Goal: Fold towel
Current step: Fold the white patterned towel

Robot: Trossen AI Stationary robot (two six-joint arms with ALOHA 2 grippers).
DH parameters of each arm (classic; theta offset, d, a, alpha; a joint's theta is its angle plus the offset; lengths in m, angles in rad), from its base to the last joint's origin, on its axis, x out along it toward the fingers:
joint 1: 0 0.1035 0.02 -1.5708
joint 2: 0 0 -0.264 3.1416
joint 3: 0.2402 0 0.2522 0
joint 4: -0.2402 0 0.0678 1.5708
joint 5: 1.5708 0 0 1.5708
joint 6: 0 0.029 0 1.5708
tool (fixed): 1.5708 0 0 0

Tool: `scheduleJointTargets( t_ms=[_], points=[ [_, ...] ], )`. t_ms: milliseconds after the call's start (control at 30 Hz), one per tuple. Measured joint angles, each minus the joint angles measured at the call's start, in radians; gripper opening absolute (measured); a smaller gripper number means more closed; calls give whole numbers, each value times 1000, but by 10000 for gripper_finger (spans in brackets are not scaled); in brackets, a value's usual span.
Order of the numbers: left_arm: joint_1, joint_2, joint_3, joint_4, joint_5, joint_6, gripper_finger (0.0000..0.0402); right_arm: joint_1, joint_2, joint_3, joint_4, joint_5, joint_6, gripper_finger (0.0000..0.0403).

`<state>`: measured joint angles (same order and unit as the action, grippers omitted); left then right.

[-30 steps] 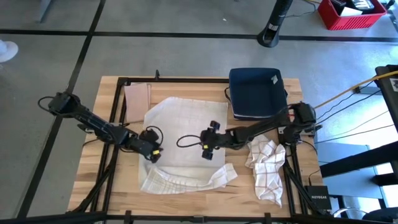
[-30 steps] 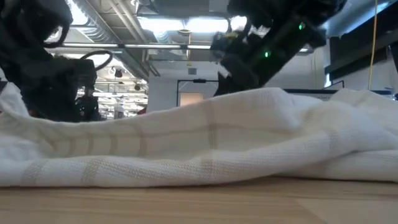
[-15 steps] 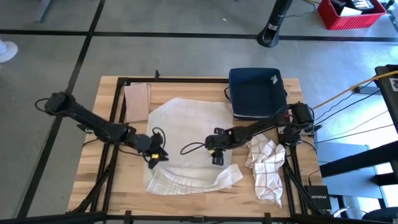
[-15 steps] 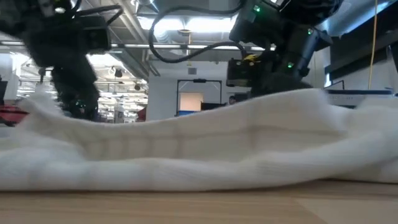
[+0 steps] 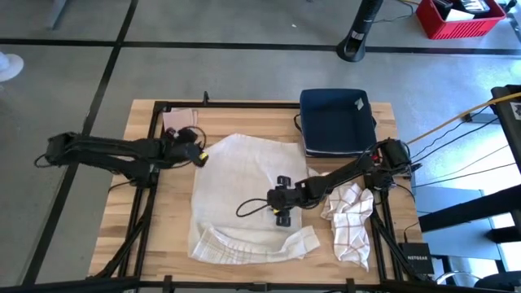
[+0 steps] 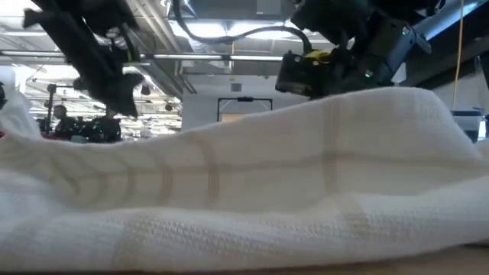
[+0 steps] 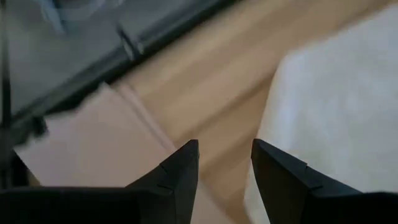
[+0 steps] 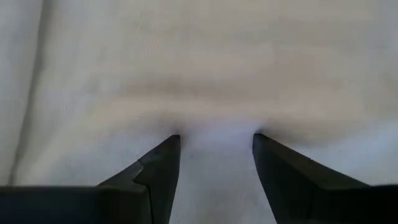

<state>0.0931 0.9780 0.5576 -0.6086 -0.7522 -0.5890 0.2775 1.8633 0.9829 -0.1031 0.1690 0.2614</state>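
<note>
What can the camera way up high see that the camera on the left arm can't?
Only the high view shows the whole wooden table, the dark blue bin, the crumpled checked cloth, the right gripper over the white towel, and the red crate on the floor. Only the left wrist view shows, close up, that the left gripper is open and empty above the bare wood. Both show the towel's edge beside the left gripper and the flat tan sheet near the table's far left corner.
</note>
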Motion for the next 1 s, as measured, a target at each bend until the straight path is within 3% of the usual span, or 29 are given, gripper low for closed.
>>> scheduleJointTargets(
  t_ms=[100,233,367,500,733,867,1000],
  points=[
    [94,67,-28,36,123,76,140,-2,8,2,31,15,0,204],
    [167,173,-44,39,169,156,140,-2,32,2,54,54,0,204],
    [191,255,-44,70,218,209,140,-2,51,4,76,64,9,204],
    [190,305,-44,179,356,282,140,-2,55,4,101,57,21,204],
    [84,285,-44,414,632,246,140,-2,55,4,101,57,22,204],
    [-22,312,-44,479,669,236,140,-2,55,4,103,60,22,204],
    [-64,319,-25,378,667,253,140,-2,55,3,103,65,22,204]
  ],
)
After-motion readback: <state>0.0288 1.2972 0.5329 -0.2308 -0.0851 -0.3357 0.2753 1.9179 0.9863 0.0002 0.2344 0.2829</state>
